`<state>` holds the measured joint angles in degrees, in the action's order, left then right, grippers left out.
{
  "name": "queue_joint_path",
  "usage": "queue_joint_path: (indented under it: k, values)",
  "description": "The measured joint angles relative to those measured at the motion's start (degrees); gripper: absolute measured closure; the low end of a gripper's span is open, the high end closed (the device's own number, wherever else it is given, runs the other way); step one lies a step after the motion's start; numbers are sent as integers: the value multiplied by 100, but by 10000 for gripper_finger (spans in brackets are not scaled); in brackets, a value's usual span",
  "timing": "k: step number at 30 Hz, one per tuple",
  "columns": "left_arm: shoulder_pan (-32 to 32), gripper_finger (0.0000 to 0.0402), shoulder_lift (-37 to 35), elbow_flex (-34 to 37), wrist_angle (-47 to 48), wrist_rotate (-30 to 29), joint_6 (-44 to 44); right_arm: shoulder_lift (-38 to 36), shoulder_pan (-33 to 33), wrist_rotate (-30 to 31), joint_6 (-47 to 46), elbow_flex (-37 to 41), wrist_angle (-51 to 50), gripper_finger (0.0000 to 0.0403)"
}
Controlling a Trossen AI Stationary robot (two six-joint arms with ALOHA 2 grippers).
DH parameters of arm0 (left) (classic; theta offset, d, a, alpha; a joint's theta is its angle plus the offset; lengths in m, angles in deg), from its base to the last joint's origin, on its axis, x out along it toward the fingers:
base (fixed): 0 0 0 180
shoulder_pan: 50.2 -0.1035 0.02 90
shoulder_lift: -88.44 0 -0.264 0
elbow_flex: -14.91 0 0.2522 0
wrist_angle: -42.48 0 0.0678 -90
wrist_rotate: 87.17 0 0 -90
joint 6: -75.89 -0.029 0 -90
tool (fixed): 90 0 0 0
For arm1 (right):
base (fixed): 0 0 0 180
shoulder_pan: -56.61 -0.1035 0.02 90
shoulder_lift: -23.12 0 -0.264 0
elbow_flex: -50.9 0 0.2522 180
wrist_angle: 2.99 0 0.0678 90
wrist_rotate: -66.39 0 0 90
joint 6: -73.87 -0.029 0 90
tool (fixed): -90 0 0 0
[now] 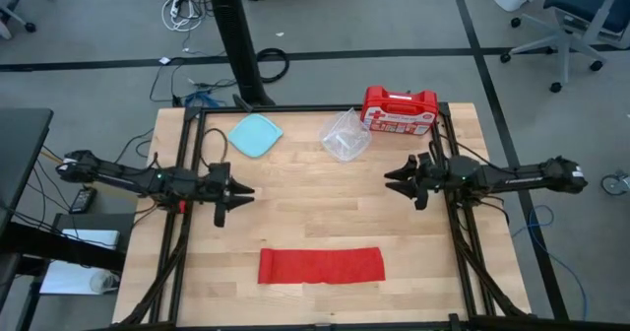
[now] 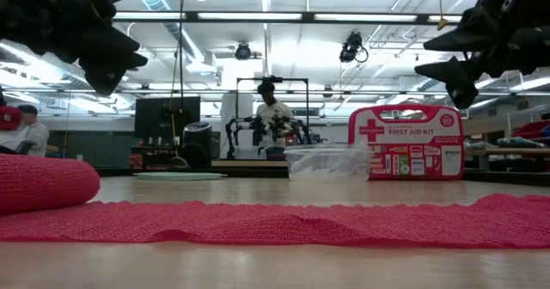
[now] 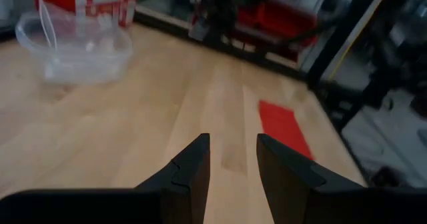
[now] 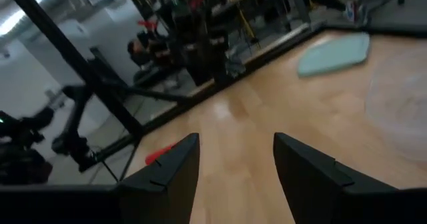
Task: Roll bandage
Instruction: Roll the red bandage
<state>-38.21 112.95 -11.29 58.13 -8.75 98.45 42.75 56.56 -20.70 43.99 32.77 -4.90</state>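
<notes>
Claws (image 1: 246, 192) (image 1: 392, 176) both parted, empty, above table.

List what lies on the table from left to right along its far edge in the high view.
Pale blue lid → clear plastic container → red first-aid case. All three sit apart from the red bandage near the front edge.

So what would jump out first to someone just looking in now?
The red bandage, lying flat and unrolled near the table's front edge. Next, the left gripper and right gripper, both open and empty, facing each other above mid-table. At the back sit a first-aid kit, clear plastic container and light blue lid.
</notes>
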Motion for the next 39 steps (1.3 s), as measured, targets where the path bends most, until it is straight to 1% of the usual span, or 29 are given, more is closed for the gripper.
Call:
queue_joint_path:
  k: [5, 11, 15, 19, 23, 25, 30, 35, 39]
  values:
    - [2, 275, 674, -568, 863, 32, -45, 836, -176, -9, 204, -318, 220, 211]
    - [40, 275, 1323, -1168, 1351, 196, -360, 1886, -396, 18, 361, -914, 373, 211]
    - [202, 275, 1677, -1506, 1624, 222, -544, 2649, -542, 38, 614, -1411, 355, 211]
    - [513, 275, 1930, -1689, 1520, 218, -542, 3372, -698, 51, 876, -1940, 345, 211]
    - [977, 275, 2050, -1704, 1006, 150, -404, 4036, -887, 188, 1061, -2452, 286, 211]
    - [1237, 275, 2106, -1706, 795, 1, -283, 4323, -1017, 323, 1175, -2697, 132, 211]
    - [1821, 275, 2213, -1706, 707, -589, 84, 4948, -1241, 737, 1313, -3416, -503, 211]
    - [2343, 275, 2546, -1706, 717, -1183, 539, 5403, -1422, 796, 1306, -4111, -1060, 211]
    - [2604, 275, 3029, -1706, 549, -1302, 888, 5660, -1545, 790, 1243, -4460, -1186, 211]
